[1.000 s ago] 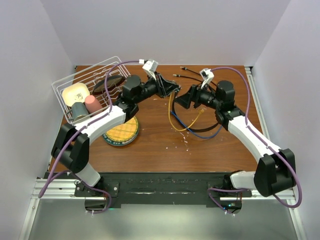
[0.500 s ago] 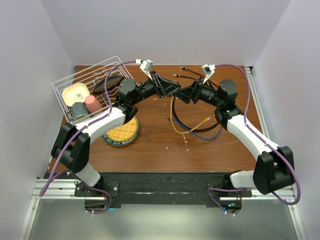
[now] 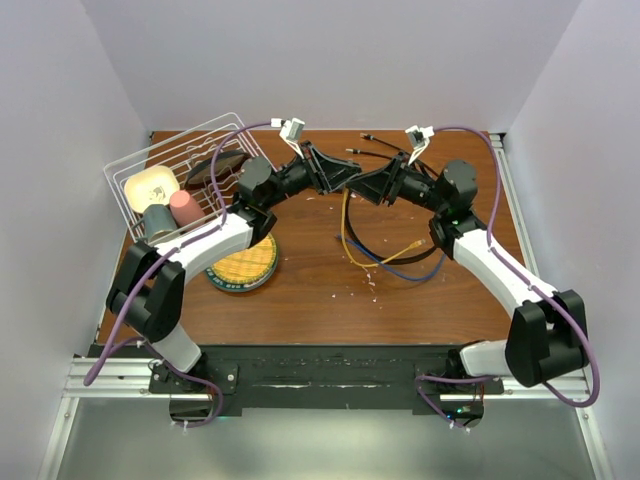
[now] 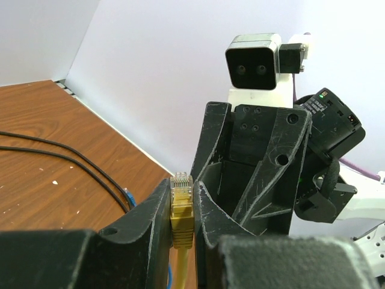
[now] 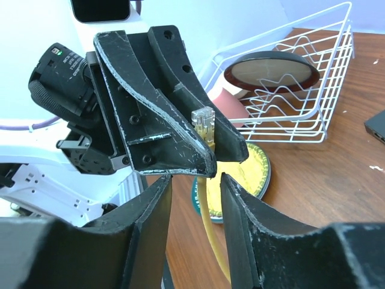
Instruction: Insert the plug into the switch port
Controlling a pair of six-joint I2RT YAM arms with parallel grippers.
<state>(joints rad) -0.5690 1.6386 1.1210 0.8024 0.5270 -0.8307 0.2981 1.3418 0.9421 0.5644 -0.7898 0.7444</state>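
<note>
The yellow RJ45 plug [image 4: 181, 208] was pinched between the left gripper's [image 4: 182, 188] jaws; the right gripper's [image 5: 195, 183] jaws were held apart astride its yellow cable [image 5: 212, 235].

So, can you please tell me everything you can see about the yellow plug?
The yellow plug looks like a network connector: a clear plastic tip with fine metal contacts, then a yellow boot running into a yellow cable. The left gripper pinches it at the boot above the table, the tip pointing up across the fingers. The right gripper is open close by, one finger on each side of the cable, apparently not touching the plug.
</note>
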